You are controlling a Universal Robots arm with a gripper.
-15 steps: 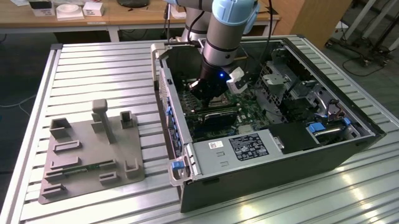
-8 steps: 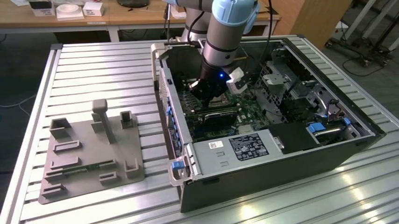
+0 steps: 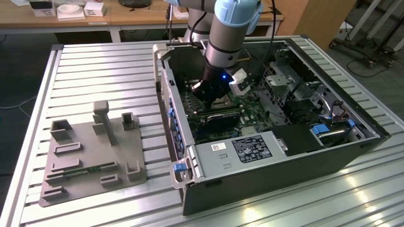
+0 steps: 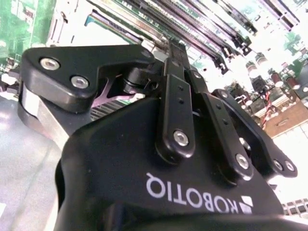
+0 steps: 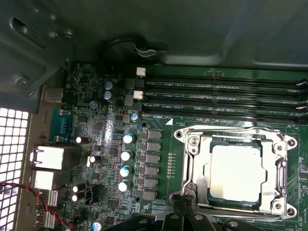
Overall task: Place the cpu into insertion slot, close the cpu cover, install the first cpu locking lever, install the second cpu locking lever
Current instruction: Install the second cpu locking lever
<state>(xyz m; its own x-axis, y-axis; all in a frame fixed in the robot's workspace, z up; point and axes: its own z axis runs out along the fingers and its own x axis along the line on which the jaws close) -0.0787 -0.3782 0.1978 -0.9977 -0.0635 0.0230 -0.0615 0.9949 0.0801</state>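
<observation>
Black gripper (image 4: 175, 53) body sits closest to the lens in the second wrist view, linkages drawn together, fingers (image 4: 177, 50) narrow and holding nothing visible. Computer case (image 3: 353, 142) lies open on a slatted metal table (image 3: 94, 71); grey fixture block (image 3: 94, 156) rests apart from it, wooden bench (image 3: 126, 19) behind. Arm (image 3: 230, 33) reaches steeply down into the case. Just beyond the fingertips, in the first wrist view, the cpu (image 5: 236, 173) sits seated in the insertion slot (image 5: 192, 168), cpu cover (image 5: 236, 137) framing it. Memory slots (image 5: 221, 91) lie further off on the green board (image 5: 159, 115).
</observation>
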